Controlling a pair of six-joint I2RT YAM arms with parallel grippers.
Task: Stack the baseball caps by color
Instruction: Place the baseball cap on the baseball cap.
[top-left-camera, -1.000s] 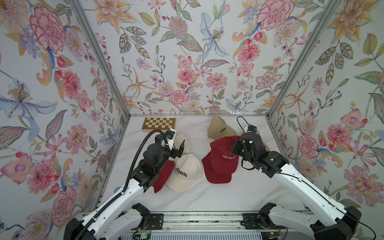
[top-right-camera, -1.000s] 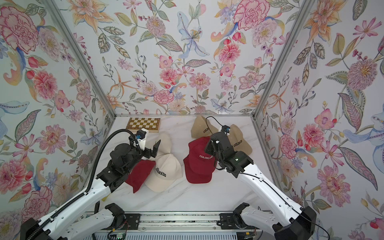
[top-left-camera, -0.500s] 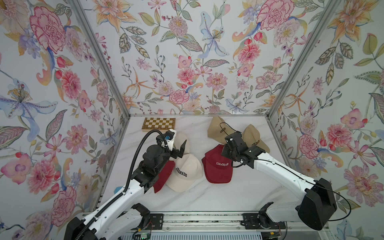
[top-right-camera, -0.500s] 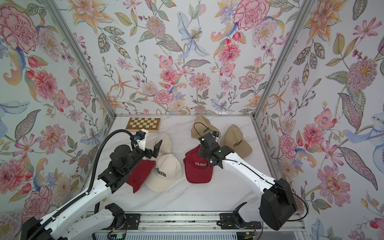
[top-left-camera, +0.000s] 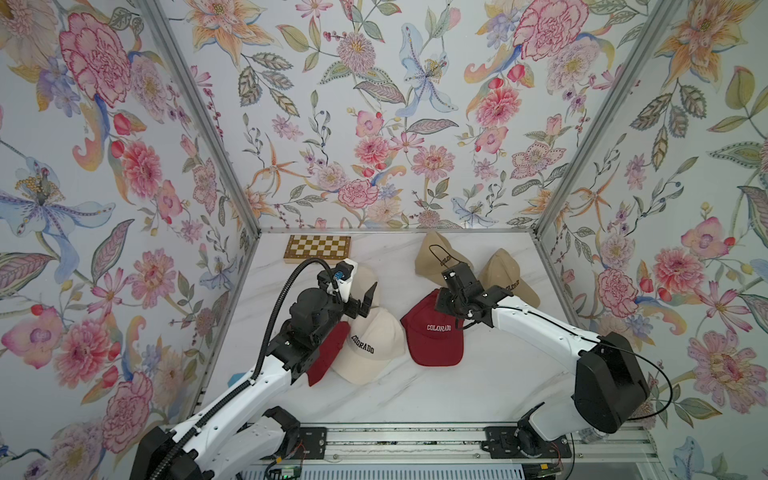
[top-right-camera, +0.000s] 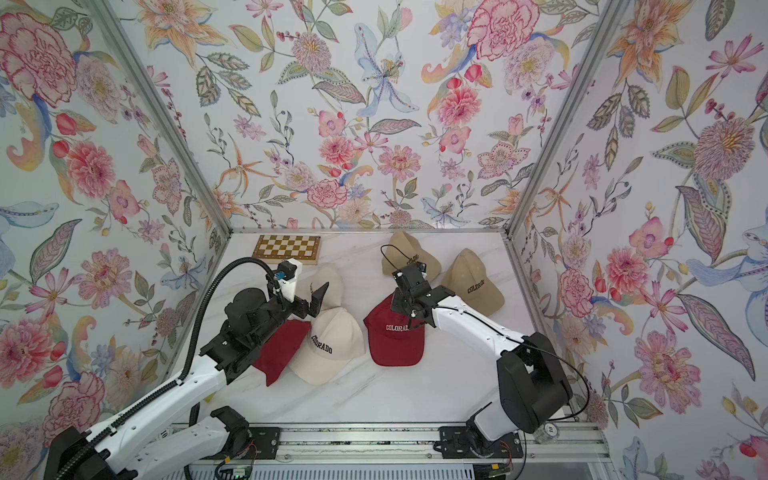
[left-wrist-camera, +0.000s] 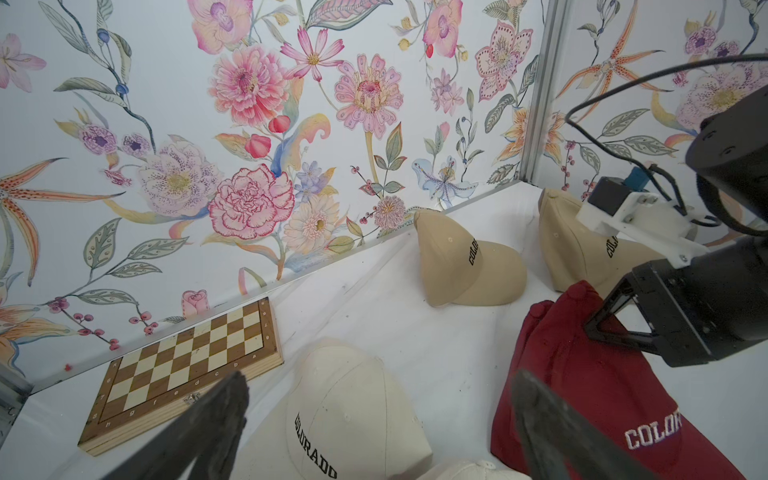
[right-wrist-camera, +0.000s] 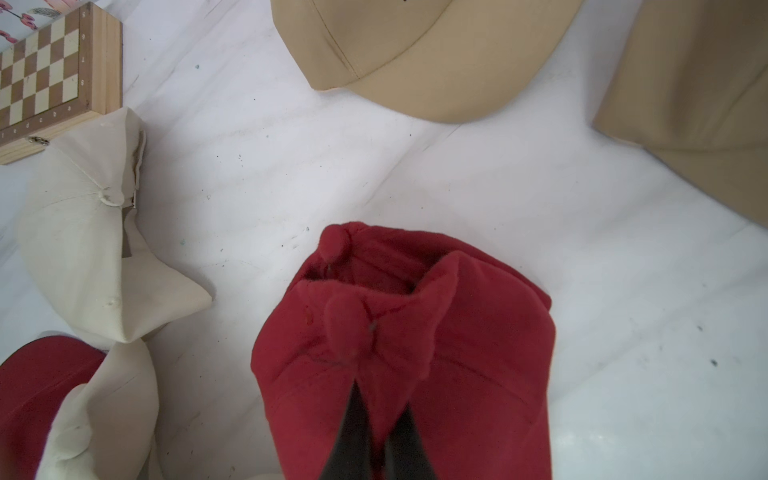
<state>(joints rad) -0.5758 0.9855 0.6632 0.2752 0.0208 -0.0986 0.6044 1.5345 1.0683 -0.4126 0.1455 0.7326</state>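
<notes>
My right gripper (right-wrist-camera: 380, 399) is shut on a fold of the crown of a dark red cap (top-left-camera: 436, 336), which rests on a second dark red cap (right-wrist-camera: 334, 245) mid-table. In both top views a third dark red cap (top-right-camera: 282, 349) lies partly under my left arm and a cream cap (top-left-camera: 374, 345). My left gripper (left-wrist-camera: 380, 378) hovers open and empty above another cream cap (left-wrist-camera: 353, 415). Two tan caps (top-left-camera: 440, 257) (top-left-camera: 507, 274) sit at the back right.
A checkered wooden chessboard (top-left-camera: 318, 248) lies against the back wall at the left. Floral walls (top-left-camera: 374, 124) close in the white marble table (top-left-camera: 478, 390) on three sides. The arms' rail (top-left-camera: 395, 440) runs along the front edge.
My right gripper has moved down with its dark red cap, setting it onto the other dark red cap. The left arm has barely moved.
</notes>
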